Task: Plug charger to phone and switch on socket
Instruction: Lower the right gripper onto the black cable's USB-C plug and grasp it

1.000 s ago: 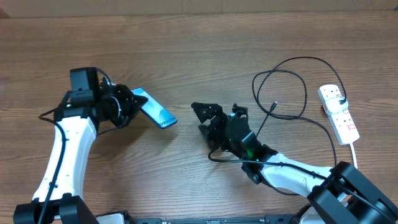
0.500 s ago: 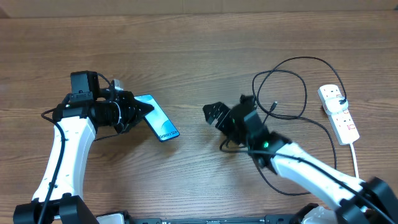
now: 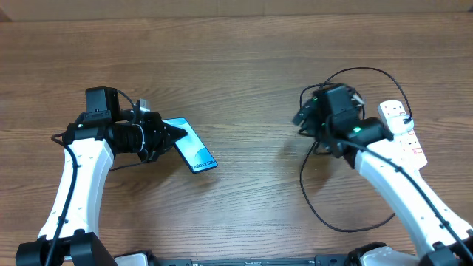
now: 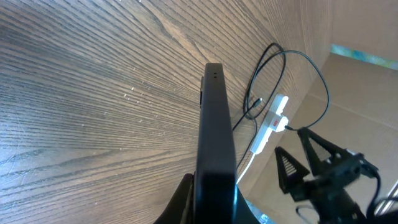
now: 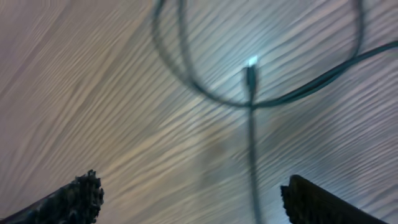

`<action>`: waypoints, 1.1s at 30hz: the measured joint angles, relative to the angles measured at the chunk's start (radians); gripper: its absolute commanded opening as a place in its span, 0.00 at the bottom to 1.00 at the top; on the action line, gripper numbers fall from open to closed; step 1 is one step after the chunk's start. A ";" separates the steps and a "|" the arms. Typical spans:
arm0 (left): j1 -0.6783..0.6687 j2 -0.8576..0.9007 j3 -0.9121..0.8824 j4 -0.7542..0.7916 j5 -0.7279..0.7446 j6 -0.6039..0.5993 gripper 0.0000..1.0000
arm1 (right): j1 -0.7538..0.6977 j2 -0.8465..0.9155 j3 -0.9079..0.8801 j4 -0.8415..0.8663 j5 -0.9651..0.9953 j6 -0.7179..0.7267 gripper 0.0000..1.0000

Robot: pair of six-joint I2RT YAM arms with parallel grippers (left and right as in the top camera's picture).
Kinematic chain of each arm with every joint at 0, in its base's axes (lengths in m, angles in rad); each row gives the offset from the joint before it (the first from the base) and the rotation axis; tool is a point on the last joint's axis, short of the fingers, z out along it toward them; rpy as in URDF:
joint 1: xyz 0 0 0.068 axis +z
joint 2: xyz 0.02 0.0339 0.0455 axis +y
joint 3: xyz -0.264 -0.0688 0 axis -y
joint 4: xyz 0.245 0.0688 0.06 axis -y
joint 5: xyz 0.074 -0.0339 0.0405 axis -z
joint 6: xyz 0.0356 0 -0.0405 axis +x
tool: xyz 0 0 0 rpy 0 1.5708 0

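My left gripper is shut on the phone, gripping one short end; its teal screen faces up and it slants toward the table's middle. In the left wrist view the phone shows edge-on between the fingers. The charger's thin black cable loops at the right. Its metal-tipped plug lies on the wood ahead of my right gripper, which is open and empty. In the overhead view the right gripper hovers over the cable's left side. The socket lies at the far right with the white plug head in it.
The socket's thick white cord runs toward the front right edge. The cable's lower loop trails across the wood under the right arm. The socket and cable also show far off in the left wrist view. The right wrist view is motion-blurred.
My right arm has swung from the table's middle to the right, over the cable loop. My left gripper has shifted the phone slightly right and flatter.
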 measured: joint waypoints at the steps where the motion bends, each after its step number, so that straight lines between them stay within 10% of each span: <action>1: 0.000 0.000 0.000 0.002 0.000 0.000 0.04 | -0.010 0.011 0.000 -0.001 0.002 -0.010 0.84; 19: 0.000 0.000 0.000 0.006 0.002 0.000 0.04 | -0.022 0.354 0.000 0.102 0.040 -0.053 0.55; 33: 0.000 0.000 0.000 0.010 0.002 -0.002 0.04 | -0.022 0.370 0.000 0.101 0.017 -0.060 0.07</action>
